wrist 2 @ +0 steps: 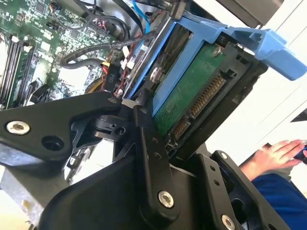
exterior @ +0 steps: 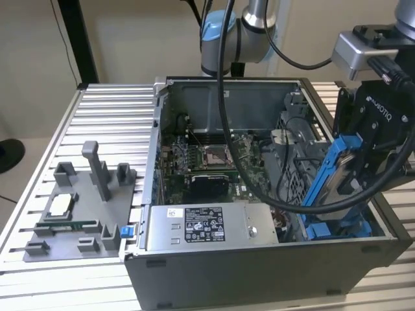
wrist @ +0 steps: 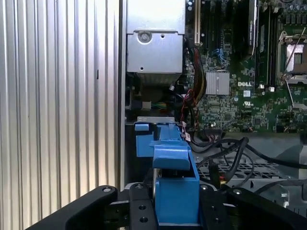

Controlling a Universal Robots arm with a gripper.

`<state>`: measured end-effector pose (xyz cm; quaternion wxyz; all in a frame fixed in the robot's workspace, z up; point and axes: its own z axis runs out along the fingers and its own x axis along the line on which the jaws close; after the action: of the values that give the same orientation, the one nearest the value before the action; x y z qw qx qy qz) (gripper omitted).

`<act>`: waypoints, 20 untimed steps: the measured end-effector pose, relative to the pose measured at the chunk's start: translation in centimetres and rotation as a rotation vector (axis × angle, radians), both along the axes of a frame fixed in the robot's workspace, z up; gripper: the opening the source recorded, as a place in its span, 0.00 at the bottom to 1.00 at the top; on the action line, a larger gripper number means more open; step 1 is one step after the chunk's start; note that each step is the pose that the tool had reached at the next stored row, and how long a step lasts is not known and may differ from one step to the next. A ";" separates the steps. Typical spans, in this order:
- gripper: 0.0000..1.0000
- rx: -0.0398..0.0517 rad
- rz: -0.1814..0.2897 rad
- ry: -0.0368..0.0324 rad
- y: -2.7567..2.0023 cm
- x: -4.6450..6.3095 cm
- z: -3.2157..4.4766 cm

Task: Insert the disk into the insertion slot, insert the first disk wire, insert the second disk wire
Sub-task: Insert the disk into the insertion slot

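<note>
Figure: The black two-fingered pincer [exterior: 355, 170] is clenching the flat silver-grey disk [exterior: 327, 178] by its bright blue plastic frame. It is holding the disk tilted over the grey perforated metal insertion slot [exterior: 293, 181], at the exterior view's right inside the open computer case [exterior: 259, 272] on the ribbed table [exterior: 97, 110]. Disk insertion appears to be the step in hand. Seating the disk would likely call for squaring the frame with the slot.
</note>
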<state>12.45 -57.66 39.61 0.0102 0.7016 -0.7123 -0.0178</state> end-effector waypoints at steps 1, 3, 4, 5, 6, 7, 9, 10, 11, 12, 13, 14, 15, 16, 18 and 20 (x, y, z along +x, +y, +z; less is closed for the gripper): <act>0.00 0.0002 0.000 0.0000 0.00 0.0 -0.17; 0.00 0.0005 0.001 0.0000 0.02 0.0 -0.54; 0.00 0.0006 0.001 0.0000 0.02 0.0 -0.71; 0.00 0.0005 0.001 0.0000 0.03 0.0 -0.89; 0.00 0.0010 0.001 0.0000 0.03 0.0 -1.09; 0.00 0.0009 0.001 0.0000 0.04 0.0 -1.26; 0.00 0.0011 0.001 0.0000 0.04 0.0 -1.64; 0.00 0.0010 0.002 0.0000 0.05 0.0 -1.81; 0.00 0.0010 0.002 0.0000 0.05 0.0 -1.99; 0.00 0.0011 0.002 0.0000 0.05 0.0 -2.18; 0.00 0.0011 0.002 0.0000 0.05 0.0 -2.36; 0.00 0.0011 0.002 0.0000 0.05 0.0 -2.54; 0.00 0.0011 0.002 0.0000 0.06 0.0 -2.61; 0.00 0.0010 0.002 0.0000 0.06 0.0 -2.61; 0.00 0.0009 0.002 0.0000 0.06 0.0 -2.61; 0.00 0.0009 0.002 0.0000 0.06 0.0 -2.61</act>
<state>12.46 -57.60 36.99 0.0099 0.7024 -0.7115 -0.0181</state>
